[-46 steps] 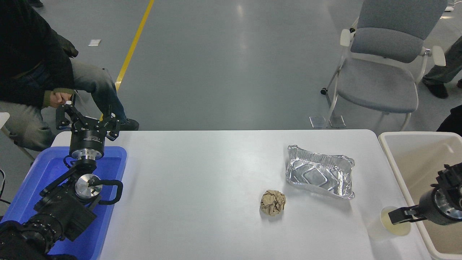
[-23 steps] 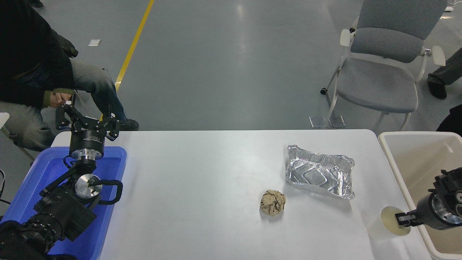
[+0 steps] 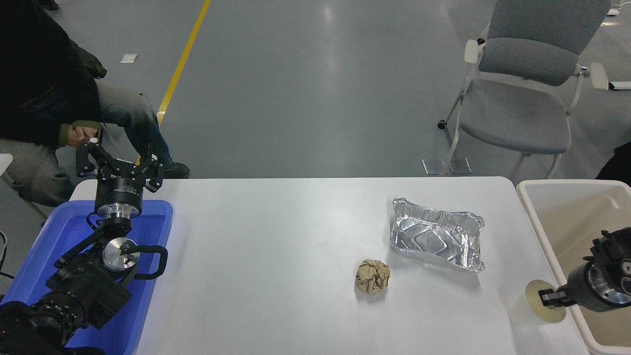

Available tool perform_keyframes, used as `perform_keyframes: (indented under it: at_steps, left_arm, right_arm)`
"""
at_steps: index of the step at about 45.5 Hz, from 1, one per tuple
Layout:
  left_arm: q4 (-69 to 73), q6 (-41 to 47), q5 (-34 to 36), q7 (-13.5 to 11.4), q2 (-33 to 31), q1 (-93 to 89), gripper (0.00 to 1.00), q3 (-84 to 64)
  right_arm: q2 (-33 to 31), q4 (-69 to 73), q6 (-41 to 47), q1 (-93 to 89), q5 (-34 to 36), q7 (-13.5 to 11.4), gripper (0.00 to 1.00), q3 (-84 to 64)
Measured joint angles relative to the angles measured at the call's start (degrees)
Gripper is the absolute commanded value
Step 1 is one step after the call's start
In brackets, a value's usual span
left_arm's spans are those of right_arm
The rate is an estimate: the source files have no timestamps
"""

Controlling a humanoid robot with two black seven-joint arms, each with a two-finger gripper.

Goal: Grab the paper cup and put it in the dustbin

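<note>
The paper cup (image 3: 530, 305) is white with a cream inside and stands near the table's front right corner, its mouth tipped toward the dustbin. My right gripper (image 3: 548, 298) reaches in from the right edge and is shut on the cup's right rim, one finger inside the mouth. The dustbin (image 3: 538, 217), a large off-white tub, stands just right of the table, with my right wrist above it. Over the blue tray at the lower left, my left gripper (image 3: 120, 166) is parked with its fingers spread open.
A silver foil tray (image 3: 436, 234) lies behind and to the left of the cup. A crumpled brown paper ball (image 3: 372, 276) sits left of it. The blue tray (image 3: 153, 217) is at the table's left end. A person sits at far left; a grey chair (image 3: 522, 84) stands beyond the table.
My right gripper came down a little and closed from open to pinching the cup's right rim. The cup tipped and shifted slightly right. The left arm stayed still.
</note>
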Motion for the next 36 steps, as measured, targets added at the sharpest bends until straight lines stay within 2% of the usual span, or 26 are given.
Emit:
perform_keyframes:
  at_steps: [21, 36]
  left_arm:
    - [0.0, 0.0, 0.1, 0.1, 0.0, -0.1, 0.99, 0.2]
    - [0.0, -0.1, 0.1, 0.0, 0.0, -0.1, 0.99, 0.2]
  right_arm:
    - [-12.8, 6.5, 17.5, 23.4, 3.2, 0.1, 0.00, -0.6]
    - [-16.1, 7.3, 21.3, 45.0, 4.1, 0.1, 0.00, -6.1]
